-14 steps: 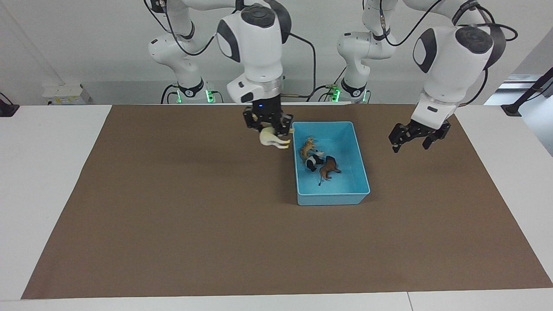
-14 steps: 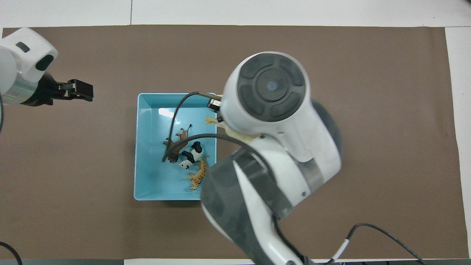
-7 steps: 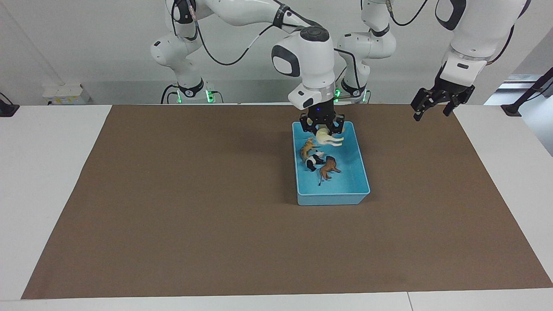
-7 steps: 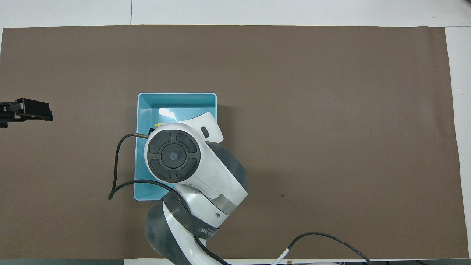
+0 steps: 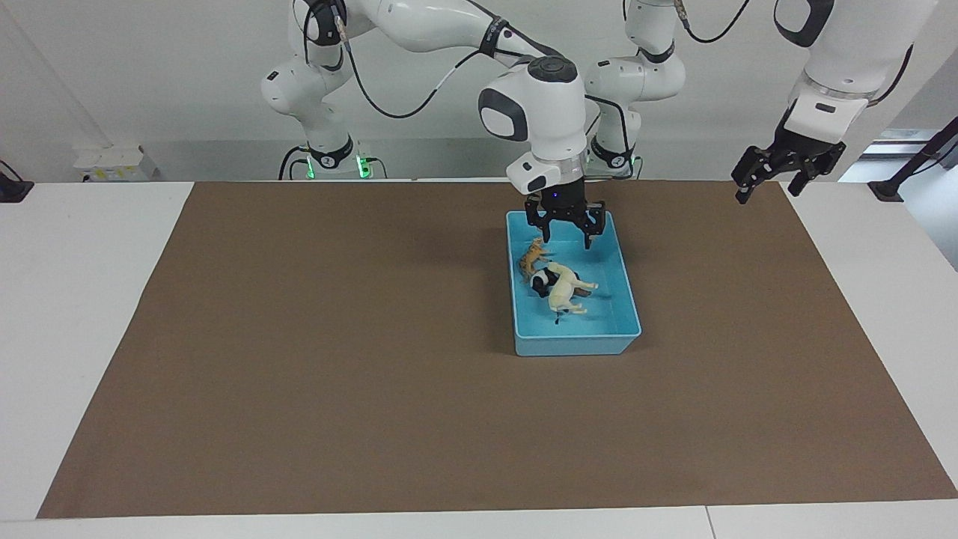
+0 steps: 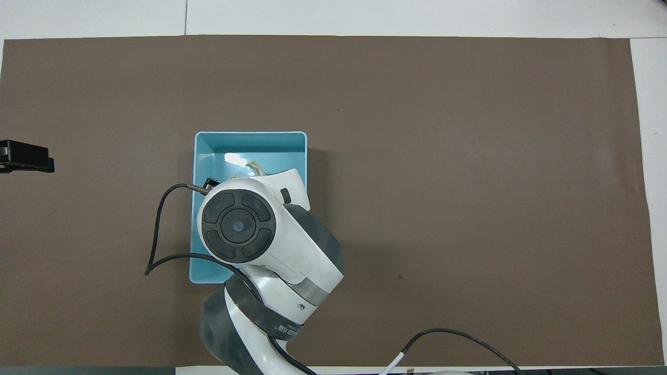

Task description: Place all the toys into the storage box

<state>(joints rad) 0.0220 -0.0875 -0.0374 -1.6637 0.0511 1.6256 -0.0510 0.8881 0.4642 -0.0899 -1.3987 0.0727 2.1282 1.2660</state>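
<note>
The light-blue storage box [image 5: 576,346] stands on the brown mat. In it lie the orange tiger [image 5: 532,256], the black-and-white panda [image 5: 540,281] and the cream-white horse [image 5: 563,287], which rests across the brown lion [image 5: 581,294]. My right gripper [image 5: 565,228] hangs open and empty over the middle of the box. My left gripper [image 5: 778,176] is open, empty and raised over the left arm's end of the mat. In the overhead view my right arm covers most of the box [image 6: 250,138]; only the horse's legs [image 6: 254,167] show.
The brown mat [image 5: 337,359] covers most of the white table [image 5: 82,299]. A black cable [image 6: 156,245] loops from the right arm's wrist beside the box. The left gripper [image 6: 44,159] shows at the edge of the overhead view.
The right gripper carried the cream horse over the box, opened and dropped it onto the lion. The left gripper rose and drew back toward its end of the table.
</note>
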